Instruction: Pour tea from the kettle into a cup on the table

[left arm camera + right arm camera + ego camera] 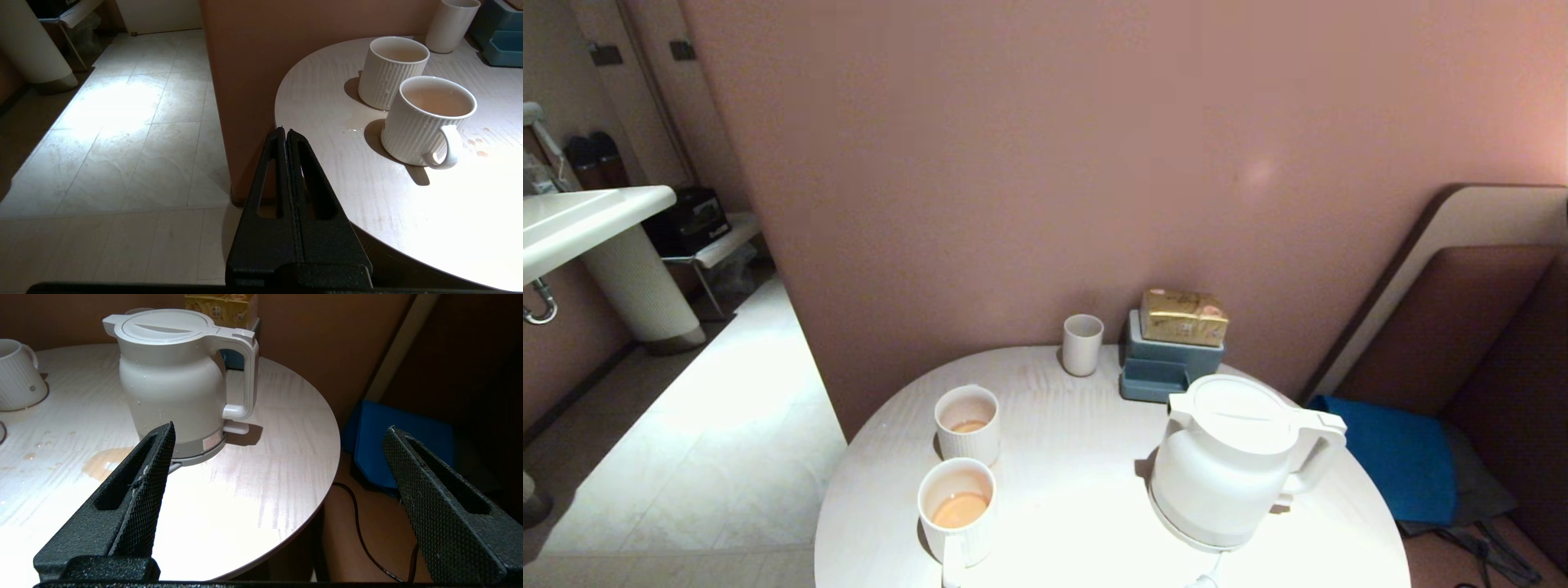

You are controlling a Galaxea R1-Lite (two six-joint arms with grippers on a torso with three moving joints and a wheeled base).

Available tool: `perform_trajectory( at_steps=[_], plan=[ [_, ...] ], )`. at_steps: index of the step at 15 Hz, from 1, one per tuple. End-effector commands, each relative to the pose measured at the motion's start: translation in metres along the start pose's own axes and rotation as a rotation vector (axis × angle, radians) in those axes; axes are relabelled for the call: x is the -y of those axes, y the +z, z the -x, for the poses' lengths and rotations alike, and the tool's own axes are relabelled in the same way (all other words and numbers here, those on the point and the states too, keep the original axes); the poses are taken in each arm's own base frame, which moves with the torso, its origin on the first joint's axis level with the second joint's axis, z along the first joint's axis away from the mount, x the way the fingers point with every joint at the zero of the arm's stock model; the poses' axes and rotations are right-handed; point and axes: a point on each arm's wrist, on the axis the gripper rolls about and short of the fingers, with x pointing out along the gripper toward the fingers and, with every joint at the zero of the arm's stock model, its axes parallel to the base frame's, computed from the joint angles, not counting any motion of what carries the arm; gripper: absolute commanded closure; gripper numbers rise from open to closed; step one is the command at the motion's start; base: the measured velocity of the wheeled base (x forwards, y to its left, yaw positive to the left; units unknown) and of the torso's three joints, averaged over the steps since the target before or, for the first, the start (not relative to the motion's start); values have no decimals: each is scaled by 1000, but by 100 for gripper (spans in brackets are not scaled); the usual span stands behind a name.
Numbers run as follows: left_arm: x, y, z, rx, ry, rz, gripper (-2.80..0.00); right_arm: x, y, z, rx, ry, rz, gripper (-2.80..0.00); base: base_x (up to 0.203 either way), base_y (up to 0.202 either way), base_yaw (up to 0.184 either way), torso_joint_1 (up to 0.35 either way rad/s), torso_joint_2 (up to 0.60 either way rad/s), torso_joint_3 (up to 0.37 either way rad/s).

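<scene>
The white kettle [1229,461] stands upright on its disc base at the right of the round pale table [1078,506], lid on, handle toward the right. Two ribbed white cups hold pale orange-brown tea: a mug [957,508] at the front left and a cup [968,423] behind it. My right gripper [280,435] is open and empty, short of the table's near right edge, with the kettle [179,379] ahead of it. My left gripper [284,131] is shut and empty, beside the table's left edge, near the mug [429,120]. Neither arm shows in the head view.
A plain white cup [1082,344] and a blue-grey box [1168,363] with a gold packet [1183,317] on top stand at the back by the pink wall. Tea puddle [102,465] and drops lie by the kettle base. A blue cushion [1396,457] and a cable [363,531] lie right of the table.
</scene>
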Motion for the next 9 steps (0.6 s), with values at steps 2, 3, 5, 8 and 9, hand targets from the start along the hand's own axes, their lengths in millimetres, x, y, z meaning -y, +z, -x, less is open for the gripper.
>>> perform_trajectory(
  at_steps=[2,3,5,8,9],
  plan=[
    [0,0,0,-1,0,-1,0,0,0,0,-1,2,3,0,0,0,0,0,0,0],
    [0,0,0,-1,0,0,0,0,0,0,-2,2,3,0,0,0,0,0,0,0],
    [0,0,0,-1,0,-1,0,0,0,0,-2,2,3,-280,0,0,0,0,0,0],
    [0,0,0,-1,0,-1,0,0,0,0,-2,2,4,-280,0,0,0,0,0,0],
    [0,0,0,-1,0,0,0,0,0,0,-2,2,4,-280,0,0,0,0,0,0]
  ],
)
